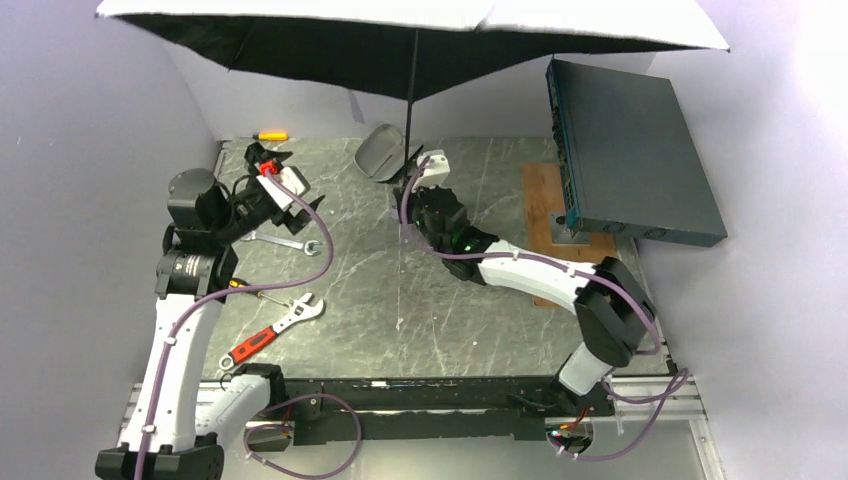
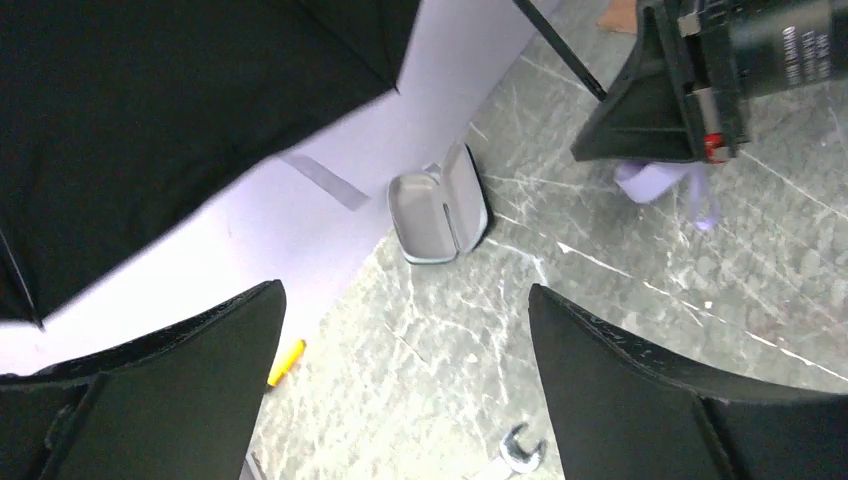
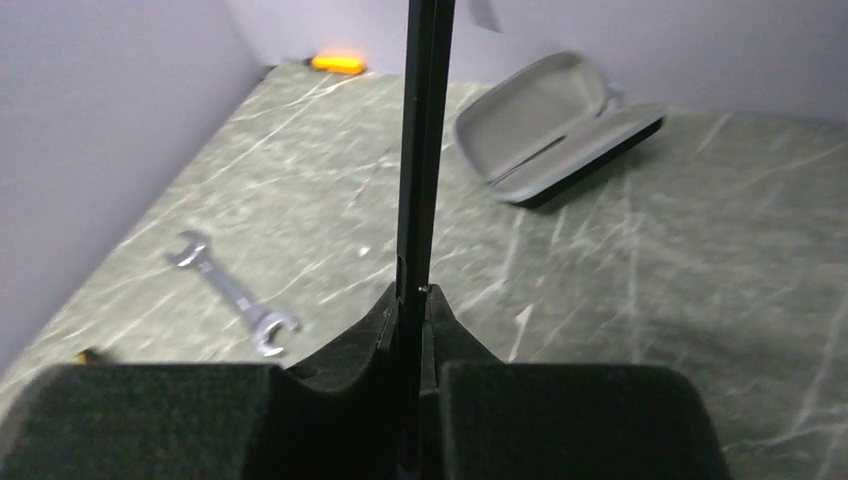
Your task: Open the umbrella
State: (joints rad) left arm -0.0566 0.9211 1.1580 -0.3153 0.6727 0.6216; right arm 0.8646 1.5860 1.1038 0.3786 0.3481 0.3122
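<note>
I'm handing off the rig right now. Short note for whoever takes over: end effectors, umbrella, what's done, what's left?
Left end effector: open, empty, apart from the umbrella.
Right end effector: shut on the shaft, holding it upright.
Umbrella: spread wide above the far side of the table.
Done: opening looks complete.
Left: probably only putting it down.

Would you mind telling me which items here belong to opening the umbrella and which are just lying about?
Job: umbrella, open overhead; right fingers shut on its shaft.
Lying about: glasses case, yellow screwdriver, spanner, red-handled adjustable wrench, teal box, wooden board.
</note>
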